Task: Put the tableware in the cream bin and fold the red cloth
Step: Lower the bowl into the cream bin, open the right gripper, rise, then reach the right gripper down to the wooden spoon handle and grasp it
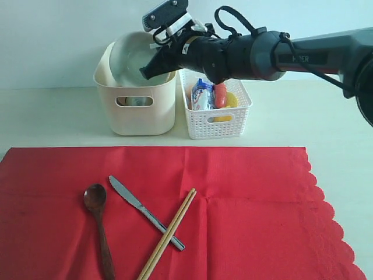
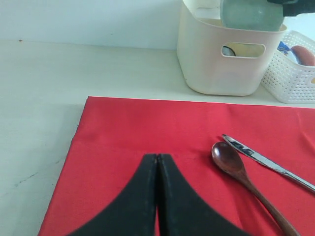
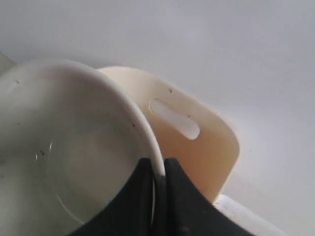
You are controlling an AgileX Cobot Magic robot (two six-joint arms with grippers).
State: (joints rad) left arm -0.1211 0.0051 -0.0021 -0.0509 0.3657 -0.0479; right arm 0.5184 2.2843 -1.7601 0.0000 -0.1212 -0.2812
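While the white bowl (image 1: 129,58) is hanging tilted in the mouth of the cream bin (image 1: 137,119), step in hand: getting it down inside.
right gripper (image 3: 158,169): clenching the bowl's rim, one jaw inside and one outside; it's a thin pinch grip.
left gripper (image 2: 157,162): jaws pressing together, holding nothing, hovering over the left part of the red cloth (image 1: 245,216).
bin contents: something is showing through the front handle cut-out; can't tell what.
doing it well: I'd be lowering the bowl until its lower edge is sitting well below the bin wall, then levelling it before letting go. Releasing from up here is risking a clatter or a bounce off whatever is lying underneath.
watch: the rim grip is narrow, so the bowl is probably going to swing if the wrist is turning fast; going slow.
clearance: white lattice basket (image 1: 215,125) is standing just beside the bin, so pulling straight up on exit, not sideways.
remaining: dark wooden spoon (image 1: 101,233), metal knife (image 1: 140,205) and wooden chopsticks (image 1: 178,217) are lying on the cloth, the chopsticks crossing the knife. The cloth is lying flat, unfolded.
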